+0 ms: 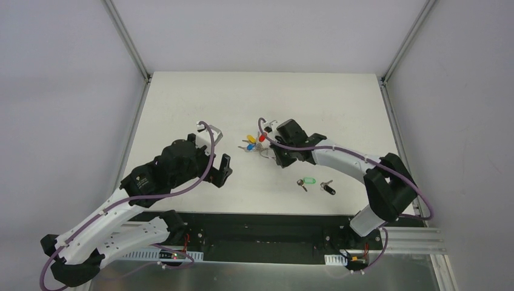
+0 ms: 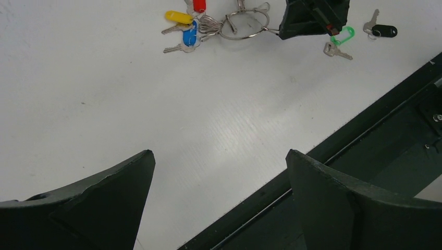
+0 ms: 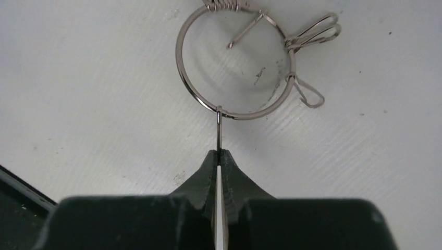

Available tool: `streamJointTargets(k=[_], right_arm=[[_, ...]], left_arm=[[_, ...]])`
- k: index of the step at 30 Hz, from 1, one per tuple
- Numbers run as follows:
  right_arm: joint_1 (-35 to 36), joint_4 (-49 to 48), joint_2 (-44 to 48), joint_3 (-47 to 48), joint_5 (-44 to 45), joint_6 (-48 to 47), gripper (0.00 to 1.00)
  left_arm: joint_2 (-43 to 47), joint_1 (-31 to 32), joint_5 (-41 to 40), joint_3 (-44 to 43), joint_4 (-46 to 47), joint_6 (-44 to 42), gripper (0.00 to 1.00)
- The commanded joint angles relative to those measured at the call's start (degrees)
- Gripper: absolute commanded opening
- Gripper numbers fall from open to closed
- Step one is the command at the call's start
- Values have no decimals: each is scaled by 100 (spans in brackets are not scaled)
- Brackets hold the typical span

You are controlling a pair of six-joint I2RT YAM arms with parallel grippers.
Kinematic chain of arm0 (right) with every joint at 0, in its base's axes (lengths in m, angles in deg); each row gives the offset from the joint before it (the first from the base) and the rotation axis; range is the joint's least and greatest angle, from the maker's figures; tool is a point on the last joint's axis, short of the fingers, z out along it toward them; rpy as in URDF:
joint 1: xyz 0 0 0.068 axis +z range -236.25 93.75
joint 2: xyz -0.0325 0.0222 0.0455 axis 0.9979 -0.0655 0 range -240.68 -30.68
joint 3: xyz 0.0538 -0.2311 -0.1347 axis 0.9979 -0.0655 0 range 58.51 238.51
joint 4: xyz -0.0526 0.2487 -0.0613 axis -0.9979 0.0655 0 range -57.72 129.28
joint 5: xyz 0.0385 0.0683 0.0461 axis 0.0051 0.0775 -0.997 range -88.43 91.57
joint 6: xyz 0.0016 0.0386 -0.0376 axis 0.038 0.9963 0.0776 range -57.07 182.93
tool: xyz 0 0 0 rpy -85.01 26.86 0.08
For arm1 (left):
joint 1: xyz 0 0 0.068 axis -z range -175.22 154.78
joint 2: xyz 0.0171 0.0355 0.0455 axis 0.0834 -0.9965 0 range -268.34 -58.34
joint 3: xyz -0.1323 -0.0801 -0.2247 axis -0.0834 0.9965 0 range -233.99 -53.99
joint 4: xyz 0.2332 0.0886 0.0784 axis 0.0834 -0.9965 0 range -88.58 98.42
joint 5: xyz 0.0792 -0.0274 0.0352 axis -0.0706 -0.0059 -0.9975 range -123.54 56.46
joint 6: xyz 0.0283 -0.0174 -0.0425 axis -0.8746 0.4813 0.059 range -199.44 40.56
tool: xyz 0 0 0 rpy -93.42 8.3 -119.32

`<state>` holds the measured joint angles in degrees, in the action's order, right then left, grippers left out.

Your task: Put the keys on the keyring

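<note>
The keyring (image 3: 194,100) lies tilted on the white table, and a thin wire clip (image 3: 219,130) hangs from its near side. My right gripper (image 3: 219,152) is shut on that clip; from above it (image 1: 276,154) sits just right of the keyring (image 1: 265,151). The green-headed key (image 1: 307,181) and the black-headed key (image 1: 328,187) lie loose near the table's front, right of centre and apart from the ring. In the left wrist view they show far off as the green key (image 2: 341,37) and the black key (image 2: 384,30). My left gripper (image 2: 219,152) hovers open and empty, left of the ring.
Yellow (image 2: 179,16), blue (image 2: 189,35) and red (image 2: 199,5) headed keys hang on the ring's far-left side. Two more wire clips (image 3: 312,31) stick out from the ring. The black front rail (image 2: 365,120) runs along the table's near edge.
</note>
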<state>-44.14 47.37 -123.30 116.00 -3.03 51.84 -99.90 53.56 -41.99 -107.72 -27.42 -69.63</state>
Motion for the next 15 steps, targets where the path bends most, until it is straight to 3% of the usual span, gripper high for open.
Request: streamJointTargets(k=[1,6,15], right_arm=[[231,823,735,535,358,178,0],[409,1672,1011,1032,262,523,0],[788,3361,1061,2148,-105,1210,0]], left_arm=[[99,24,525,-5,146,-280,96],[14,23,767,-115,147,-327,94],[125,18,2097,-354,161,-673,88]])
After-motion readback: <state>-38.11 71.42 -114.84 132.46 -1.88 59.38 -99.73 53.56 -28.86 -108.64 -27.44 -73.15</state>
